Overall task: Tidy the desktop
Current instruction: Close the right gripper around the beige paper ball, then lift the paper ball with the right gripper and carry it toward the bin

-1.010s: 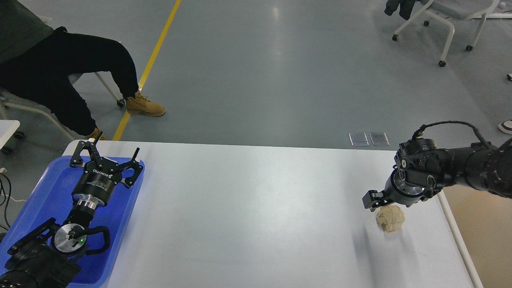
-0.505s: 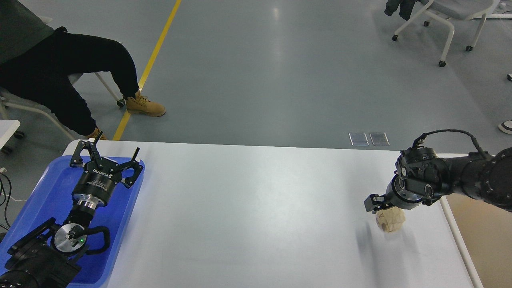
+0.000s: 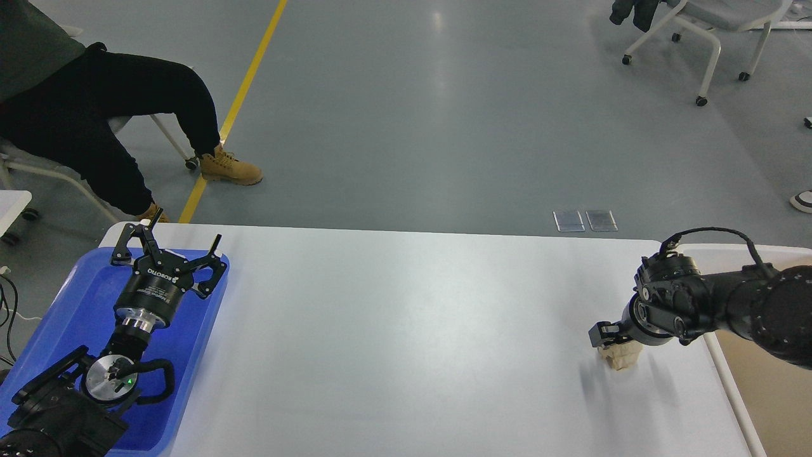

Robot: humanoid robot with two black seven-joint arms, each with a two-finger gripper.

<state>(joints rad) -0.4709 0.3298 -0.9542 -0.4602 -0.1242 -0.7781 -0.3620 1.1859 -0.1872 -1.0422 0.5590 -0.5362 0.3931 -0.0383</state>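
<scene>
The white desktop (image 3: 406,330) fills the lower half of the head view. A crumpled tan paper ball (image 3: 622,362) lies on it near the right edge. My right gripper (image 3: 616,346) has come down onto the ball from above and hides most of it. One dark finger (image 3: 602,333) shows at the ball's left side and the other is hidden, so I cannot tell how the jaws stand. My left gripper (image 3: 172,244) is open and empty, hovering over the far end of the blue tray (image 3: 70,304) at the left.
A cream-rimmed beige bin (image 3: 723,374) stands against the desktop's right edge, partly under my right arm. A seated person in black trousers (image 3: 108,108) is beyond the far left corner. A white wheeled chair (image 3: 698,38) stands at the far right on the grey floor.
My right gripper has moved down and slightly right onto the paper ball, covering more of it. The ball has stayed in place. The left arm has not moved.
</scene>
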